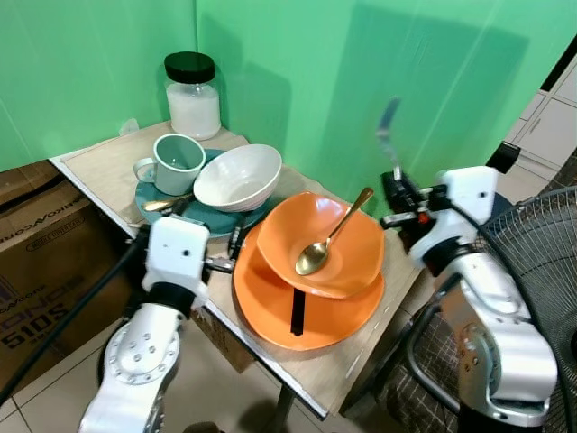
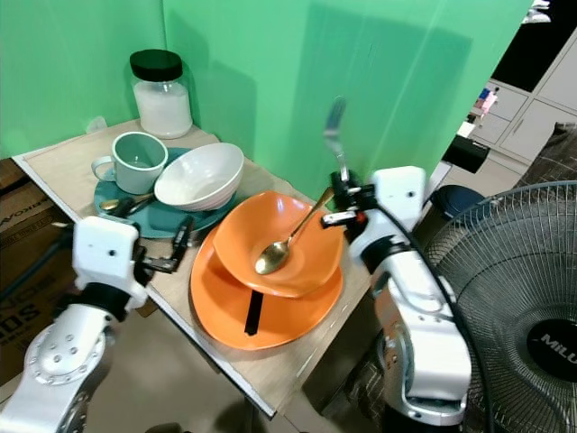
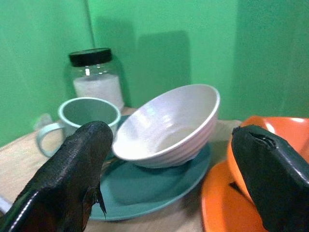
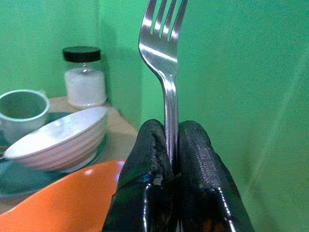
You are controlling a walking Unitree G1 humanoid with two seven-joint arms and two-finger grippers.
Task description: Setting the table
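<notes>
An orange bowl (image 1: 347, 262) holding a gold spoon (image 1: 328, 242) rests on an orange plate (image 1: 270, 311) at the table's near right. Behind it a white bowl (image 1: 236, 177) and a teal mug (image 1: 178, 162) stand on a teal plate (image 1: 216, 219), with another spoon (image 1: 158, 204) on that plate's front rim. My right gripper (image 1: 394, 191) is shut on a silver fork (image 1: 388, 133), held upright beyond the orange bowl's right edge. My left gripper (image 1: 236, 248) stands open at the table's front, between the teal plate and the orange plate.
A glass jar (image 1: 193, 95) with a black lid and white contents stands at the table's back corner. Green screens close off the back. A cardboard box (image 1: 41, 244) sits on the floor to the left, a standing fan (image 1: 541, 271) to the right.
</notes>
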